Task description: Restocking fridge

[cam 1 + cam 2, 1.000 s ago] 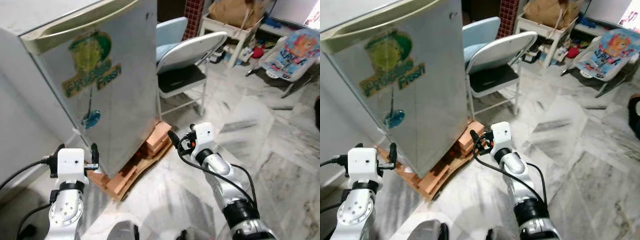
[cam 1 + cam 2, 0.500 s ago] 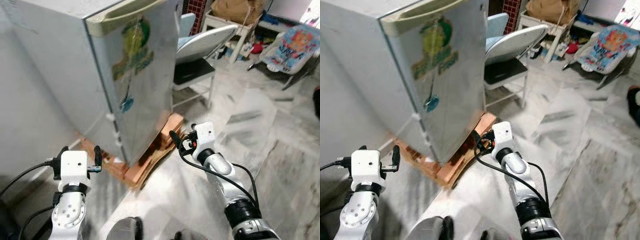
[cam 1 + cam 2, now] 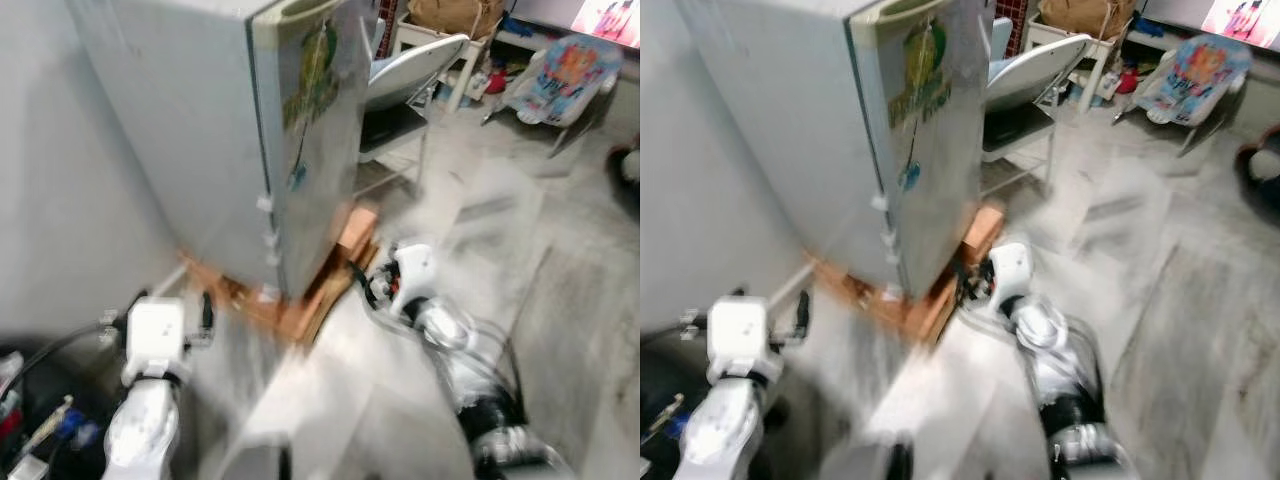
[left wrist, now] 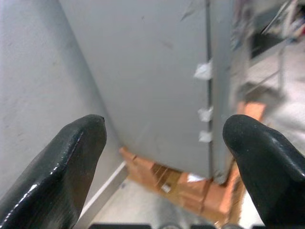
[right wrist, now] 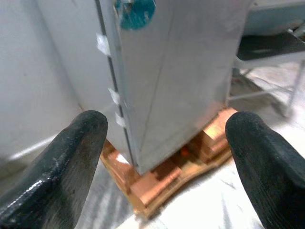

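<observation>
A grey fridge stands on orange bricks, its door closed and carrying green and blue stickers. I see its side and hinge edge. My left gripper is open and holds nothing, low down by the fridge's side near the wall. My right gripper is also open and holds nothing, pointing at the fridge's lower front corner and the bricks. In the head views the picture is blurred by motion.
A grey wall runs close along the fridge's left. A white folding chair stands just past the fridge. Farther back are a small table and a baby bouncer. Cables and clutter lie at lower left. Marble floor stretches right.
I have moved round the fridge, so its side and the wall now show more than its front. The picture has become blurred. Both grippers keep their open pose.
</observation>
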{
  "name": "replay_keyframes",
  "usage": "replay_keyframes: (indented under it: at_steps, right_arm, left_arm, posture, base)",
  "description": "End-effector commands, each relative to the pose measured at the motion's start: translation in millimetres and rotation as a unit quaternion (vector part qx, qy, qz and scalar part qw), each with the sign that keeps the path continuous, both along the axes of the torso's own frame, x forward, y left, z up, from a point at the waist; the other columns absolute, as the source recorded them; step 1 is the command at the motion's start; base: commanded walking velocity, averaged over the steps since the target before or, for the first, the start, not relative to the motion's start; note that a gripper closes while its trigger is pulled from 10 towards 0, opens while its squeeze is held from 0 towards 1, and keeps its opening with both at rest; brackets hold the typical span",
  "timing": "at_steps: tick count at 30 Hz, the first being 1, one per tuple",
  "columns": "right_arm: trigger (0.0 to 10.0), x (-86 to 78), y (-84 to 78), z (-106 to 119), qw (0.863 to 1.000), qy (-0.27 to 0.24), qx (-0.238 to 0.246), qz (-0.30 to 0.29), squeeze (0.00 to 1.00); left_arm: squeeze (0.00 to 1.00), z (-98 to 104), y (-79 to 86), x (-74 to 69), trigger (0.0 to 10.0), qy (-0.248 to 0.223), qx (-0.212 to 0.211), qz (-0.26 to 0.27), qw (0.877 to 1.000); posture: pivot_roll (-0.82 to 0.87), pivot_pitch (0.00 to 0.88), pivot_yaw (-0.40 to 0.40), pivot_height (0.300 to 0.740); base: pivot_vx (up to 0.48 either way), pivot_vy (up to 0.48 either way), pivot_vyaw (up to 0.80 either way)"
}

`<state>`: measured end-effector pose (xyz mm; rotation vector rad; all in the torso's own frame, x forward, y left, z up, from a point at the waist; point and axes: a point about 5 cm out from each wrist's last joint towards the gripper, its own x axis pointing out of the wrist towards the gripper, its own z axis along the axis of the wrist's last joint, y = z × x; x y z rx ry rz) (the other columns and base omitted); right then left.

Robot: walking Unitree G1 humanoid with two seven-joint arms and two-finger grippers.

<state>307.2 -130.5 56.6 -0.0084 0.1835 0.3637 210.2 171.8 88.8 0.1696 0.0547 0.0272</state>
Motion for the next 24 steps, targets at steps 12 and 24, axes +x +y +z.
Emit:
replay_keyframes:
  at_steps: [12, 24]
  right_arm:
    - [10.0, 2.7, -2.4, 1.7, 1.000, -0.001, 0.001, -0.012, 0.00]
    - [10.0, 1.6, -2.2, 0.1, 1.000, 0.003, -0.001, -0.013, 0.00]
  left_arm:
    - [0.00, 1.8, 0.9, 0.2, 10.0, -0.005, -0.001, -0.006, 1.000]
    - [0.00, 0.8, -0.8, 0.0, 10.0, -0.004, -0.005, -0.008, 1.000]
  posture:
    - [0.12, 0.079, -0.018, 0.740]
    - [0.12, 0.086, -0.020, 0.740]
  base:
    - [0.266, 0.000, -0.18]
    - [0.260, 0.000, -0.04]
